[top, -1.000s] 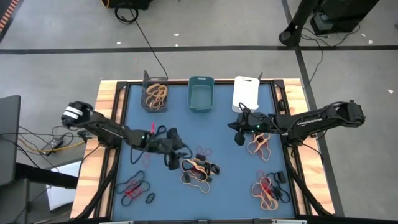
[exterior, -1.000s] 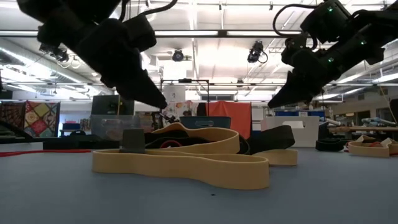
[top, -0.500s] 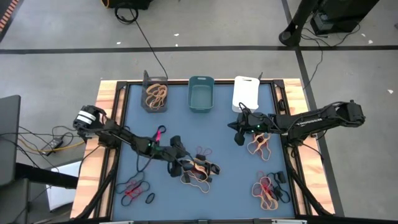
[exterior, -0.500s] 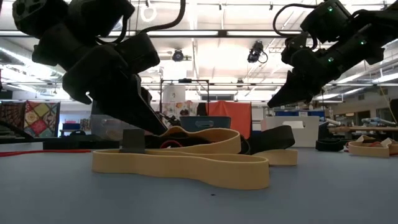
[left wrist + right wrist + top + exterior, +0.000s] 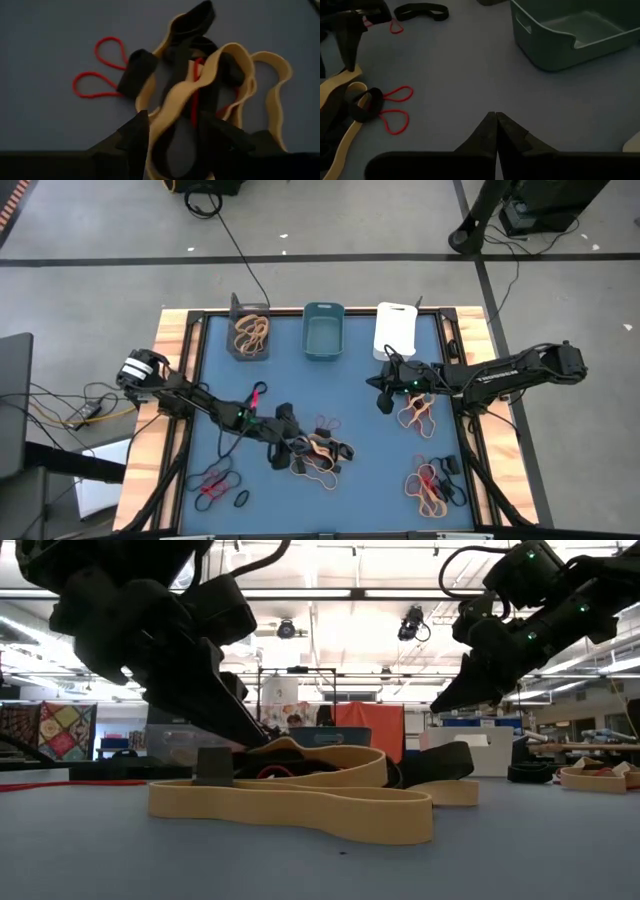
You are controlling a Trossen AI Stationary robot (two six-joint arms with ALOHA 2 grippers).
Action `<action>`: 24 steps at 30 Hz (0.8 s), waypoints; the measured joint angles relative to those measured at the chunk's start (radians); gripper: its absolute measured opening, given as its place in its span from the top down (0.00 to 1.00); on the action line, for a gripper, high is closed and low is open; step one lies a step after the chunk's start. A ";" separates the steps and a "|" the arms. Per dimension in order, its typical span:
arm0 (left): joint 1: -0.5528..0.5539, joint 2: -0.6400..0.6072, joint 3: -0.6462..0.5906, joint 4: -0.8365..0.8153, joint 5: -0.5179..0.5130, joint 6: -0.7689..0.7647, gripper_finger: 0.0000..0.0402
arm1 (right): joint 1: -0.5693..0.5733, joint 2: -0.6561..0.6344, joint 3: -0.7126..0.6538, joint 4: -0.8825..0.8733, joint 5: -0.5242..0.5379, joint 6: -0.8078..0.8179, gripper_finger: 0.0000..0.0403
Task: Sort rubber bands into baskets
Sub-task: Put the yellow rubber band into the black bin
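Blue surface (image 5: 350, 390): the left gripper (image 5: 290, 448) is reaching low into the central rubber bands (image 5: 320, 452), fingers apart around a tan loop, while the right gripper (image 5: 383, 402) is hovering, fingers together, near the baskets (image 5: 323, 332).

A heap of wide tan rubber bands (image 5: 300, 802) with black ones lies on the blue-grey surface (image 5: 320, 865). The left gripper (image 5: 250, 732) reaches down into the heap's top. The right gripper (image 5: 445, 700) hangs above, clear of the heap, fingers together.
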 joint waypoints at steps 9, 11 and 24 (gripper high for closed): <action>0.001 0.003 0.000 -0.066 -0.051 0.002 0.64 | 0.000 0.000 0.000 0.000 0.000 0.000 0.97; 0.001 0.003 0.000 -0.069 -0.051 0.002 0.68 | 0.000 0.000 0.000 0.000 0.000 -0.001 0.97; 0.005 0.003 0.000 -0.059 -0.069 0.028 0.93 | 0.000 0.000 0.000 0.000 0.000 -0.002 0.97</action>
